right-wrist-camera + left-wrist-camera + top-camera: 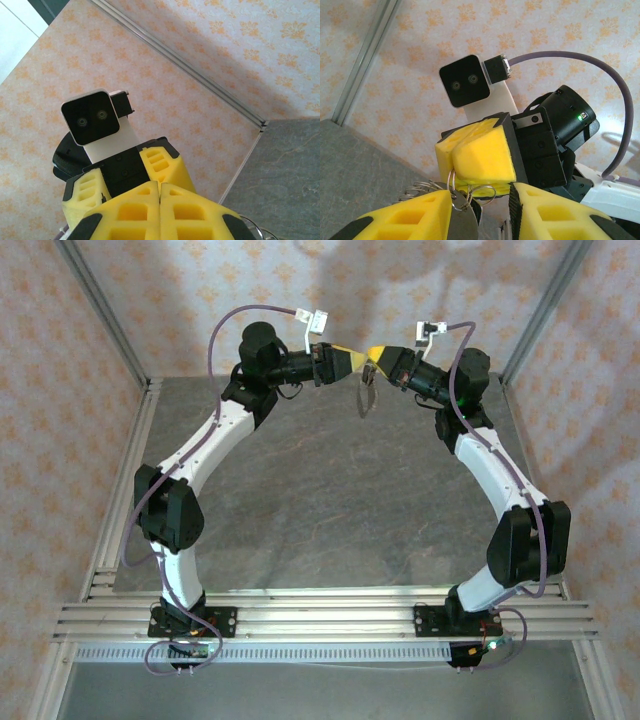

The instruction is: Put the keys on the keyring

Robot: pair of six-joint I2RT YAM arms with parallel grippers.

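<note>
Top external: left gripper (345, 361) and right gripper (380, 356) meet nose to nose above the far side of the grey tabletop (330, 510). One keyring (365, 390) hangs between them, off the tabletop.

Left wrist: right fingers (485, 155) are clenched on the keyring's loop. One more small ring (483, 192) sits just below, and one coiled chain (420, 189) trails to the side. Left fingers (405, 217) stand apart. One grey flat piece (466, 217) lies against one of them; cannot tell if it is grasped or if it is the key.

Walls (60, 340) are pale with an orange flower print. Metal rails (320, 615) run along the near edge.
</note>
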